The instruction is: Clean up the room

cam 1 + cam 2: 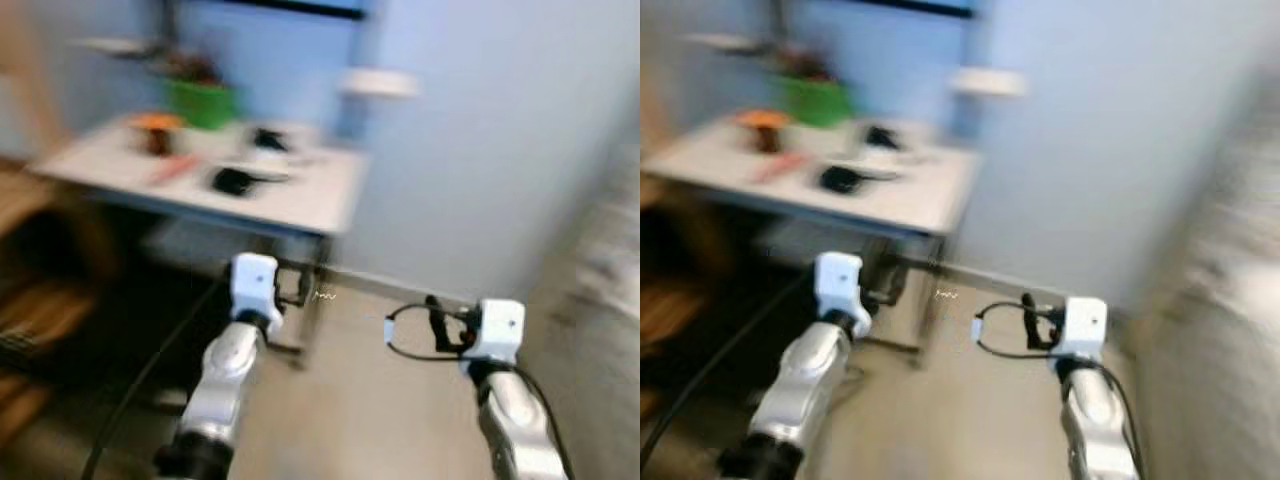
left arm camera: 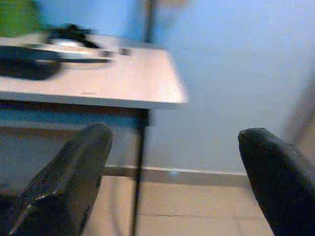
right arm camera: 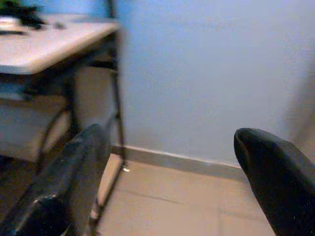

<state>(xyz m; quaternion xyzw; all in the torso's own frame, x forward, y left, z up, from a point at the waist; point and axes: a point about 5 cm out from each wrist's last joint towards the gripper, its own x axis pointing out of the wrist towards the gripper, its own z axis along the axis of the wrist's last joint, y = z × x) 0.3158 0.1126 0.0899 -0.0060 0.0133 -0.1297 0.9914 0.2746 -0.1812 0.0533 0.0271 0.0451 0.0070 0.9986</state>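
Motion blur smears both head views. A white table [image 1: 300,205] stands ahead and to the robot's left, against a pale blue wall [image 1: 480,150]. On the tabletop lie the things to be tidied: a green pot [image 1: 203,102] with a dark plant at the back, an orange-topped object [image 1: 156,128] near the left end, a reddish flat item [image 1: 175,167] in front of it, a black object [image 1: 233,181] near the middle, and another dark object [image 1: 268,139] further back. What each of these is cannot be told through the blur. A small white shelf [image 1: 378,84] juts from the wall above the table's right end.

Both silver arms are raised in front of the robot, above a beige tiled floor [image 1: 370,420]. The left gripper [image 2: 174,162] is well short of the table, and its two black fingers [image 2: 69,177] stand wide apart with nothing between them. The right gripper [image 3: 170,172] hangs well apart from the table, facing the wall and its baseboard [image 3: 182,161], and its fingers [image 3: 275,182] are likewise spread wide and hold nothing. A black cable loop [image 1: 415,335] curls beside the right wrist. The table's dark metal leg [image 3: 117,98] runs down to the floor near the wall.
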